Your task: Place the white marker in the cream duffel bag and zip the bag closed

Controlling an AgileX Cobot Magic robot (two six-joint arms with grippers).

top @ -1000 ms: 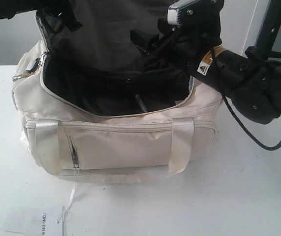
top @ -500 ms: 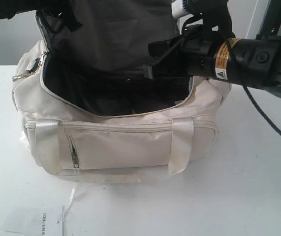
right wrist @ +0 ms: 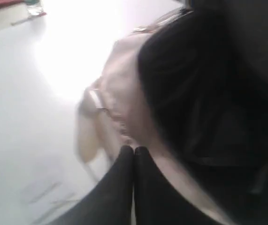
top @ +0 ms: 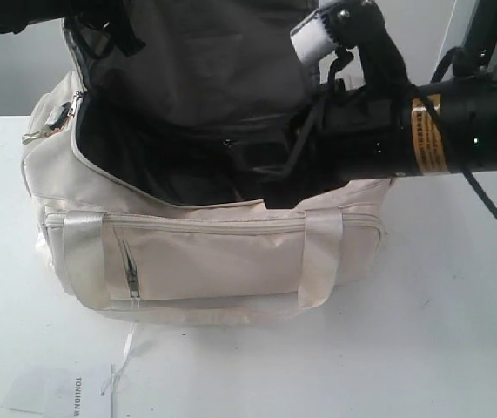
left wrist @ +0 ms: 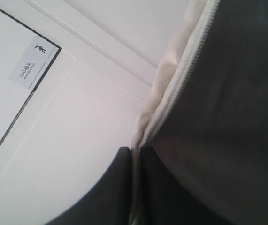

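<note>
The cream duffel bag (top: 231, 261) sat on the white desk (top: 422, 348) with its main opening wide and the dark lining showing. Its top flap (top: 204, 61) was lifted upright above the rear edge of the bag. On the side of the bag facing the exterior camera, the two shiny webbing handles (top: 322, 252) hung down on either side of the zipped front pocket (top: 204, 261). A paper tag (top: 65, 387) with dark printing lay on the desk just in front of the bag's left corner.

The left pincer (left wrist: 134, 151) was pressed together on the bag. A pale strip of its cream edge, beside the line of zip teeth (left wrist: 190, 70), was pinched between the two dark fingers.

The right arm (top: 474, 131), wearing a yellow label (top: 428, 139), reached in across the bag's right end, and its front part was low over the opening. The right pincer (right wrist: 134, 151) was pressed together. Its two dark fingers met flat with nothing between them, near the bag's cream rim and dark interior. That view was blurred.

The white marker could not be made out in any view. The inside of the bag was dark and the right arm covered part of it, so I cannot tell where the marker lay.
</note>
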